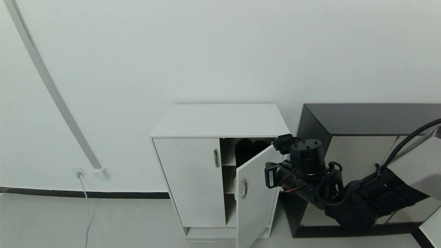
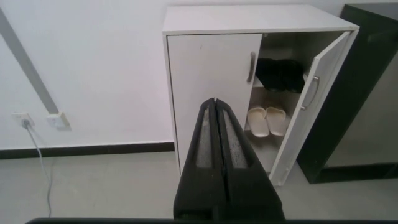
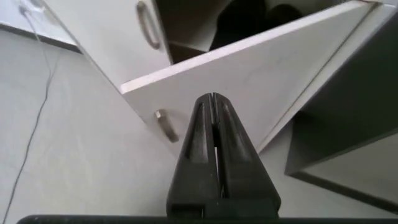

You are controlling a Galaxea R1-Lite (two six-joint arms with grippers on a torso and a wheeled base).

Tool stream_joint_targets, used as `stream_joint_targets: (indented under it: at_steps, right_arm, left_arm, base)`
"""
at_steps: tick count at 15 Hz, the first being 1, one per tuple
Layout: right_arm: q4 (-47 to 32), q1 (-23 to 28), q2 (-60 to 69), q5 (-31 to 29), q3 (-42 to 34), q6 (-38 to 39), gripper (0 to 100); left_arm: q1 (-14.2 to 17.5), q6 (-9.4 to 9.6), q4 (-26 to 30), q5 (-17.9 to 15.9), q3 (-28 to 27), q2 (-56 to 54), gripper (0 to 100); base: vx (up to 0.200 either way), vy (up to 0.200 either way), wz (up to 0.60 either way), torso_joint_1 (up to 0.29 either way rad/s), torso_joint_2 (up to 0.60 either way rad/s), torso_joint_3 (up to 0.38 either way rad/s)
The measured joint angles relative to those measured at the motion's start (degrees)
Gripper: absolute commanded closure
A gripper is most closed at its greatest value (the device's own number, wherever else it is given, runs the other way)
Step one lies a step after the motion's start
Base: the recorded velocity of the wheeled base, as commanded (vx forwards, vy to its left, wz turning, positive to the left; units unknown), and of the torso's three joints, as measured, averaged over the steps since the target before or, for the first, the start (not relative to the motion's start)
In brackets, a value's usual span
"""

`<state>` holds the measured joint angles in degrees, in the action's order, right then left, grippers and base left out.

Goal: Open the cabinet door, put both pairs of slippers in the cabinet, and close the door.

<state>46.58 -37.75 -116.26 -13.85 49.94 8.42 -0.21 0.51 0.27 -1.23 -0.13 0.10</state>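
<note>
The cabinet door stands half open, hinged on its right edge, with its outer face toward the right tool. That tool is pressed shut just beside the door's top edge and is the nearer one. The left tool, also pressed shut, is well apart. Inside the cabinet, black slippers lie above white slippers. No writing is legible.

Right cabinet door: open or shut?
Partly open: the right door stands angled out from the cabinet, exposing black slippers and white slippers inside.

No words, numbers or signs I can read, cabinet and wall plain white
</note>
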Motion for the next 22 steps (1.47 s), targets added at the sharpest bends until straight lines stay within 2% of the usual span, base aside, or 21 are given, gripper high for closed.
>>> stream_joint_targets:
  at_steps: [6, 8, 11, 15, 22]
  right_arm:
    - [3.91, -1.38, 1.95, 0.8, -9.51, -0.77, 100]
    - [4.05, -2.27, 1.95, 1.71, -10.89, -0.79, 100]
    - [4.24, -2.71, 1.35, 1.71, -11.19, -0.79, 100]
    - [6.24, -2.77, -1.99, 1.76, -8.98, -0.63, 100]
    - [10.59, -0.85, -11.93, 4.11, 0.4, -0.6, 100]
  left_arm:
    - [-0.01, 0.11, 0.0, 0.01, 0.0, 0.0, 100]
    - [-0.04, 0.11, 0.0, 0.0, 0.0, 0.0, 100]
    - [0.02, 0.27, -0.02, 0.0, 0.0, 0.0, 100]
    - [-0.06, 0.13, -0.02, 0.01, 0.02, 0.0, 100]
    - [0.02, 0.17, -0.02, 0.0, 0.04, 0.0, 100]
  base:
    - [0.033, 0.0, 0.0, 0.0, 0.0, 0.0]
    - [0.2, 0.0, 0.0, -0.002, 0.0, 0.0]
    - [0.0, 0.0, 0.0, 0.0, 0.0, 0.0]
    - [0.0, 0.0, 0.0, 0.0, 0.0, 0.0]
    - [0.0, 0.0, 0.0, 0.0, 0.0, 0.0]
